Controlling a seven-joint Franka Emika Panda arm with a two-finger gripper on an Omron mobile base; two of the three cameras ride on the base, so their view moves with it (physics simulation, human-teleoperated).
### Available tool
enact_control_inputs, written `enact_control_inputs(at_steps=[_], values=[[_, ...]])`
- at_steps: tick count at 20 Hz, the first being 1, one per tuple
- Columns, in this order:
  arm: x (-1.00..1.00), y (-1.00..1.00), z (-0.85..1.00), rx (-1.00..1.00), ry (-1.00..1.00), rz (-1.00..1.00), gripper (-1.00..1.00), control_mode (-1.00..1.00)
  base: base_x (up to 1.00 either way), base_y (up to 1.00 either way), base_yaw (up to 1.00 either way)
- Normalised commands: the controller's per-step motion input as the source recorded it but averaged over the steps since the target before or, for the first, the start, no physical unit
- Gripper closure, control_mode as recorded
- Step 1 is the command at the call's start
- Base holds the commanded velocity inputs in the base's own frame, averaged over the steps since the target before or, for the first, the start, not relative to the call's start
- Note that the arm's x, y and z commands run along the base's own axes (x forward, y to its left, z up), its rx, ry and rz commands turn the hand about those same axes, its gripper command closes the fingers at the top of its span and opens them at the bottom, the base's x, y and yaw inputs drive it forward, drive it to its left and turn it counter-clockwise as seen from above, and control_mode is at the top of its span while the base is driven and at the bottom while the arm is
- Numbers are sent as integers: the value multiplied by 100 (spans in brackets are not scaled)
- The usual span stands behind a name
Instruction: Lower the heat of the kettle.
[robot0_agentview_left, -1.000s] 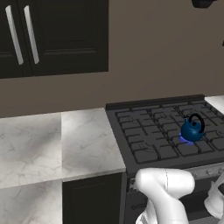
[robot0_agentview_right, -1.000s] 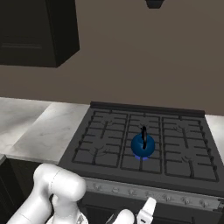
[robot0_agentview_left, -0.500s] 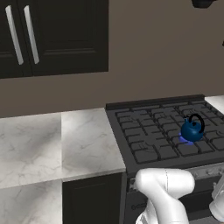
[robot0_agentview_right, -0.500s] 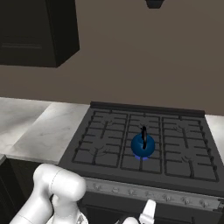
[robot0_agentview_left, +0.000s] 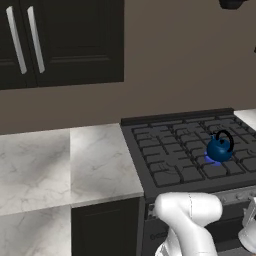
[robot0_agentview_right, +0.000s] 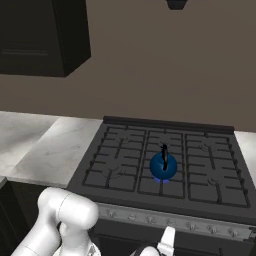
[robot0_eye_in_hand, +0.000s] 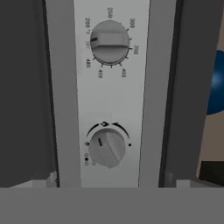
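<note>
The small glossy blue kettle (robot0_agentview_left: 219, 148) with its black loop handle stands on the front centre grate of the stove (robot0_agentview_right: 120, 165), a blue glow under it. In the right base view the kettle (robot0_agentview_right: 163, 166) sits just behind the knob panel (robot0_agentview_right: 200, 226). My gripper (robot0_agentview_right: 167, 240) hangs low in front of that panel, below the kettle. The rolled hand view faces the panel close up: a round grey burner knob (robot0_eye_in_hand: 106, 148) lies straight ahead of my gripper (robot0_eye_in_hand: 109, 183), and a temperature dial (robot0_eye_in_hand: 109, 41) sits beyond it. The finger tips (robot0_eye_in_hand: 43, 179) stand wide apart, holding nothing.
A marble counter (robot0_agentview_left: 60, 160) runs left of the stove, with dark lower cabinets (robot0_agentview_left: 105, 230) below it and dark upper cabinets (robot0_agentview_left: 60, 40) on the wall. A row of several small knobs lines the stove front (robot0_agentview_right: 150, 219). A blue edge of the kettle (robot0_eye_in_hand: 216, 83) shows beside the panel.
The hand has crept slightly along the stove front, low and close to the knob panel. The kettle has stayed where it was.
</note>
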Motion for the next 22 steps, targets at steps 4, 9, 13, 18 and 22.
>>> enact_control_inputs(at_steps=[4, 9, 13, 18, 22], values=[[16, 3, 0, -4, 8, 0, -100, -100, 0, 0, 0], [15, 0, 0, -2, 8, 0, -100, -100, 0, 0, 0], [8, 0, 0, 0, 4, 0, -100, -100, 0, 0, 0], [0, 0, -3, -2, 0, 0, -100, -100, 0, 0, 0], [1, 0, 0, -1, 0, 0, -100, -100, 0, 0, 0]])
